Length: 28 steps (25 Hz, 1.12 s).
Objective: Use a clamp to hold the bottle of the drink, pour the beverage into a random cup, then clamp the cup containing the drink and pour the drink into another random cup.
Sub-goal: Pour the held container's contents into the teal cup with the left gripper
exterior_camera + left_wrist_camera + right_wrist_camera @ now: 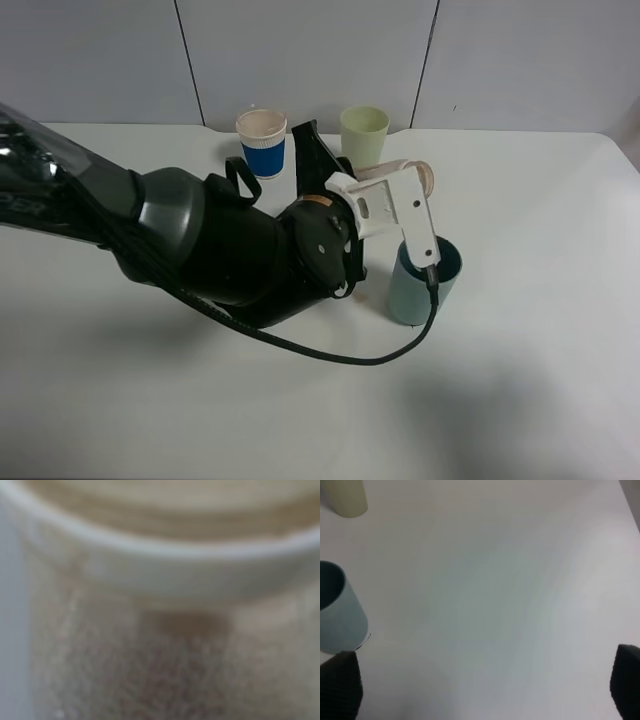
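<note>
My left gripper (405, 178) is shut on a beige cup (420, 176), tipped on its side above the teal cup (424, 282). The beige cup fills the left wrist view (165, 570) as a blur, and the fingers are hidden there. A blue-and-white paper cup (262, 143) and a pale green cup (364, 135) stand at the back. My right gripper (482, 690) is open and empty over bare table, with the teal cup (337, 610) and the pale green cup (347, 497) to one side. The bottle is out of view.
The white table (540, 330) ends at a grey panelled wall behind the cups. The bulky black left arm (200, 240) reaches in from the left, and its cable (380, 358) loops down onto the table in front of the teal cup.
</note>
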Available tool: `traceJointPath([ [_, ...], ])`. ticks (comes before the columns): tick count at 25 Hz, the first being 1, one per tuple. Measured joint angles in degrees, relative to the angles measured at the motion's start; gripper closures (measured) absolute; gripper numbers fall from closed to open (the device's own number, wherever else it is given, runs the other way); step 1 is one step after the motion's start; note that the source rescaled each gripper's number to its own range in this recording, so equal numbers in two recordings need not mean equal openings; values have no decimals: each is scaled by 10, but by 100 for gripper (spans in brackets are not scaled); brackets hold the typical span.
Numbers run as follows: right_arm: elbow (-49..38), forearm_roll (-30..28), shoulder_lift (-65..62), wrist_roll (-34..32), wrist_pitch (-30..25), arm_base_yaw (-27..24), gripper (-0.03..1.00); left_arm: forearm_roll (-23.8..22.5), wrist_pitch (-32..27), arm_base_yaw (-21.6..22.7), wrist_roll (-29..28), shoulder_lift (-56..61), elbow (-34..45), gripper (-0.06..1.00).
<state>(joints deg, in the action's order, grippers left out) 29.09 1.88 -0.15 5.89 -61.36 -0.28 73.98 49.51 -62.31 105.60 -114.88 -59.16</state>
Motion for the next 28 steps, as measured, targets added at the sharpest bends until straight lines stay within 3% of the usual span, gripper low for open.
traceJointPath([
  [11, 0, 0, 0, 0, 0, 0, -3, -41, 13, 0, 47, -30, 0, 88],
  [28, 0, 0, 0, 0, 0, 0, -3, -104, 56, 0, 64, -44, 29, 88],
])
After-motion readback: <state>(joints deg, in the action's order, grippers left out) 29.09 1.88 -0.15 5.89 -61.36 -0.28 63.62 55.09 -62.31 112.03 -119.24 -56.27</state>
